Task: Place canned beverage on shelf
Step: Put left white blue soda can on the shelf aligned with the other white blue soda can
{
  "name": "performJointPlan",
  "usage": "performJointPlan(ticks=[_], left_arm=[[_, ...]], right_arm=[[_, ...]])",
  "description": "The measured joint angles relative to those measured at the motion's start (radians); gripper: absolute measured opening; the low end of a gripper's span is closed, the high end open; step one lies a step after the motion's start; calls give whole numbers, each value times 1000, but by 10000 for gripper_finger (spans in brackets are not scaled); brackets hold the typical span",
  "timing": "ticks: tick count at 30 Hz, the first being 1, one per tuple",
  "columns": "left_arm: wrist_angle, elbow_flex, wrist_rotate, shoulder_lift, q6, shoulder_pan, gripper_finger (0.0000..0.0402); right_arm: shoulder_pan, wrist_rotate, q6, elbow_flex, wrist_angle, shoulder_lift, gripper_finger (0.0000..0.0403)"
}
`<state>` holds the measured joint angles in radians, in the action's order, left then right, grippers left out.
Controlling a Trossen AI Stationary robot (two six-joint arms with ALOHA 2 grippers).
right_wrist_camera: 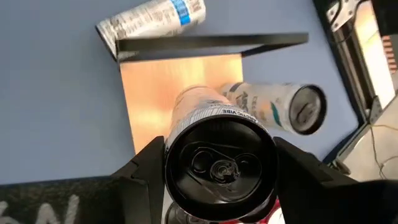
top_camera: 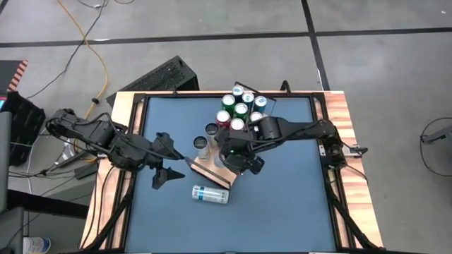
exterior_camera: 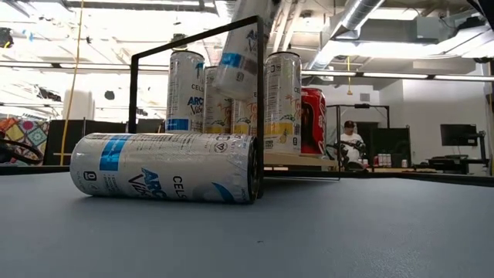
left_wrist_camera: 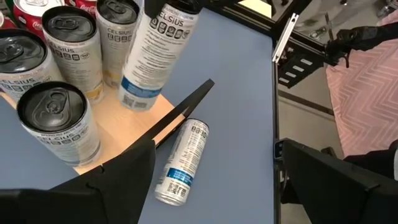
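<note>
A white canned beverage [left_wrist_camera: 155,50] hangs tilted over the shelf's bare near part, with my right gripper [top_camera: 240,156] shut on it. The shelf [top_camera: 210,171] is a light-wood board with a dark lip and a black wire rail [exterior_camera: 193,38]. Several cans [top_camera: 240,109] stand upright on their bases at its far end and left side. Another white can [top_camera: 210,194] lies on its side on the blue tabletop, just in front of the shelf's lip. My left gripper [top_camera: 168,175] hovers open to the left of the shelf, holding nothing. My right gripper pinches the can's upper end, just below the top rim [right_wrist_camera: 186,134], between its two fingers [right_wrist_camera: 146,165], one on each side. The fingers come from above, slanting down. The can hangs tilted below them, its lower end [left_wrist_camera: 134,99] clear of the board.
Beyond the table's far left corner lies a black box [top_camera: 166,76] with cables. A wooden rim [top_camera: 339,113] frames the blue tabletop. Bare blue surface [top_camera: 282,204] lies toward the near and right edges. A person [exterior_camera: 351,139] sits far off in the room.
</note>
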<state>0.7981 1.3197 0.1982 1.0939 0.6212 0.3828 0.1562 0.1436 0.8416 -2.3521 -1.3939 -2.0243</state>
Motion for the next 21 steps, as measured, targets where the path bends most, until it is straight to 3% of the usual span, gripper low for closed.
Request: performJointPlan(ticks=[16,21], left_arm=[[2,0,52,0,-11,0,334],[7,0,53,0,-11,0,334]], right_arm=[[-47,-16,47,0,19,-85,211],[-61,-69,42,-1,46,-114,211]])
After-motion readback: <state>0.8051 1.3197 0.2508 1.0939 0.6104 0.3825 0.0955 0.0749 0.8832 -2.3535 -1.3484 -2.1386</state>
